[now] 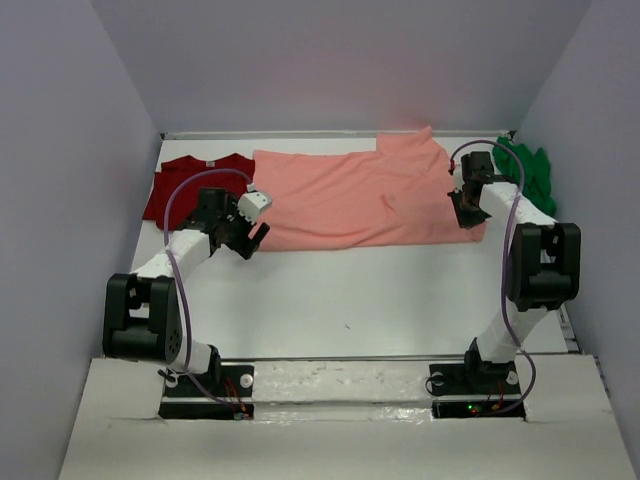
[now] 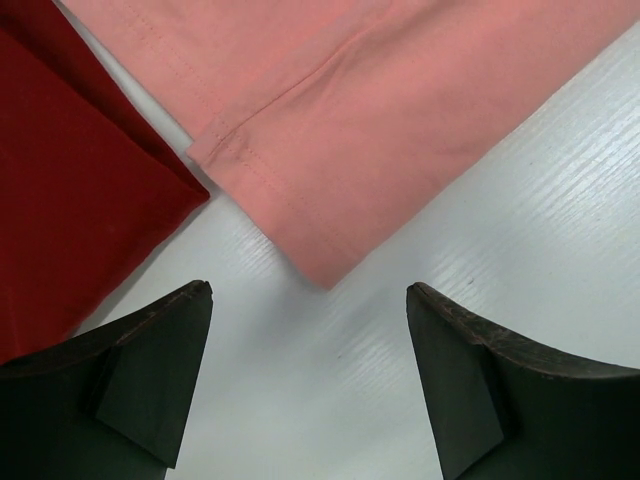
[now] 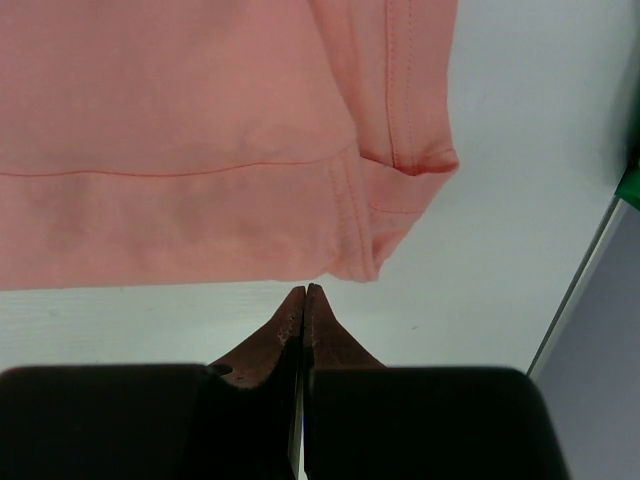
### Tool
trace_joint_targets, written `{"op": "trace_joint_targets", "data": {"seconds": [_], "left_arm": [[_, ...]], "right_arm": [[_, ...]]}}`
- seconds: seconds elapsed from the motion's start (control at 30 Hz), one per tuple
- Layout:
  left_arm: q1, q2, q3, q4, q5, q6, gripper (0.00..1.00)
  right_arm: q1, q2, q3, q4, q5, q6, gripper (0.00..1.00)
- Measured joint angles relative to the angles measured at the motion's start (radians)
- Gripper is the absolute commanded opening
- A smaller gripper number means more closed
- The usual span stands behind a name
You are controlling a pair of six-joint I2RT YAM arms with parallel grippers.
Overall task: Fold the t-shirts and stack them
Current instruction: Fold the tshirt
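White tabletop (image 1: 350,300), walled on three sides by pale lilac panels (image 1: 60,150). Along its far edge the salmon-pink t-shirt (image 1: 350,200) lies spread, the dark red t-shirt (image 1: 185,180) far left, the green t-shirt (image 1: 530,170) bunched far right. The left gripper (image 2: 310,295), jaws wide apart, hangs just off a pink hem corner. The right gripper (image 3: 305,290), jaws together, sits just short of the opposite corner. Bare white runs from the shirts to the arm bases

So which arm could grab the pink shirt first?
Left, probably. The left pincer is open, with a corner of the soft salmon-pink cloth t-shirt just ahead of it. The right pincer is shut and empty, just short of the shirt.
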Motion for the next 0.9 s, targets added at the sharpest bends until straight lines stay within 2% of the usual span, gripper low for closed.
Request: {"op": "trace_joint_targets", "data": {"seconds": [0.67, 0.83, 0.9], "left_arm": [[-0.001, 0.006, 0.002, 0.029, -0.015, -0.003, 0.92], [-0.008, 0.097, 0.053, 0.008, -0.020, -0.009, 0.73], [-0.011, 0.146, 0.086, -0.003, -0.019, -0.012, 0.71]], "right_arm": [[-0.074, 0.155, 0.038, -0.017, -0.009, 0.008, 0.00], [-0.089, 0.165, 0.058, -0.017, -0.010, 0.008, 0.00], [-0.089, 0.169, 0.058, -0.018, -0.010, 0.008, 0.00]]}}
